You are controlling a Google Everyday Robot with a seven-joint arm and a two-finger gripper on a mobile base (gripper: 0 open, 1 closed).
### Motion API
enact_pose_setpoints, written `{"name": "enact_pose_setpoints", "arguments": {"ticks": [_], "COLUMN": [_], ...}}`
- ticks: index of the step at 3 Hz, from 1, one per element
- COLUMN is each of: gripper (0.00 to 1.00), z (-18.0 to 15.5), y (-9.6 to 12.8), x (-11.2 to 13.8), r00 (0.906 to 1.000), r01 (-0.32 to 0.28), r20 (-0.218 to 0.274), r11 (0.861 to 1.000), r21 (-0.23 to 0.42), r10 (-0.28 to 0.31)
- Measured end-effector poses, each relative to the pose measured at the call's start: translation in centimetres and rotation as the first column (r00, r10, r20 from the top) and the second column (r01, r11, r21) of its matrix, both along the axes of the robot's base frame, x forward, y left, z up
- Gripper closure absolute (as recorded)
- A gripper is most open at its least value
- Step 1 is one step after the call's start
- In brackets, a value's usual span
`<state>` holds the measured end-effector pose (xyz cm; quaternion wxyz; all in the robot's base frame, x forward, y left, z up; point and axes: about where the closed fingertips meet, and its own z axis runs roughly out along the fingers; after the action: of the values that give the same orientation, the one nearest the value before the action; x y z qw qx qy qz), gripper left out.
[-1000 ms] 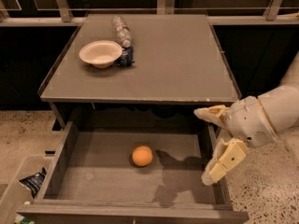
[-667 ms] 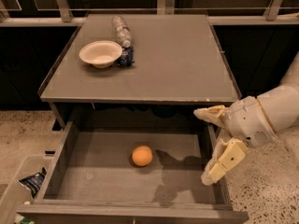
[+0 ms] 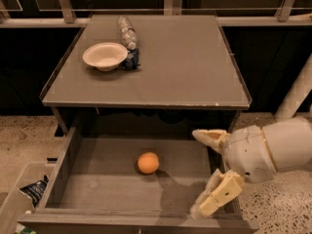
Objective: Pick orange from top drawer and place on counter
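The orange [image 3: 148,163] lies on the floor of the open top drawer [image 3: 61,168], near the middle and apart from every wall, not yet touched. The hand [image 3: 202,172] hangs at the drawer's right side, over its right wall, with its two pale fingers [image 3: 218,197] spread wide apart and nothing between them; it is near the fruit but clearly off to the right of it. Above, the table [image 3: 185,67] carries a white bowl [image 3: 105,56] and a clear plastic bottle [image 3: 126,32] lying at its back left, with a small dark packet [image 3: 131,60] just beside them, so the front and right are the likely places to set the fruit. The risks from here, as I judge them: the lower finger sits close to the drawer's right wall and front corner and could catch on it as the hand swings inward; the orange is round and smooth, so a finger that meets it off centre could send it rolling toward the back, under the table edge; and a lift straight up could strike that overhanging front edge
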<state>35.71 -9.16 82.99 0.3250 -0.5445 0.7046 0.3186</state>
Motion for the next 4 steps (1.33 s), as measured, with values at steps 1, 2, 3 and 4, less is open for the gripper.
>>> {"name": "enact_pose_setpoints", "arguments": {"ticks": [1, 2, 3, 4], "gripper": [0.00, 0.00, 0.00, 0.00], "z": [-2.5, -1.7, -1.6, -1.5], "y": [4.6, 6.3, 6.3, 6.2], "x": [-2.0, -1.8, -1.8, -1.5], "r00": [0.9977, 0.9946, 0.9948, 0.9971], "r01": [0.001, 0.008, 0.009, 0.040], "r20": [-0.066, -0.101, -0.099, -0.074], "r11": [0.976, 0.947, 0.948, 0.962], "r21": [0.216, 0.321, 0.317, 0.270], "r10": [0.014, 0.026, 0.024, -0.020]}}
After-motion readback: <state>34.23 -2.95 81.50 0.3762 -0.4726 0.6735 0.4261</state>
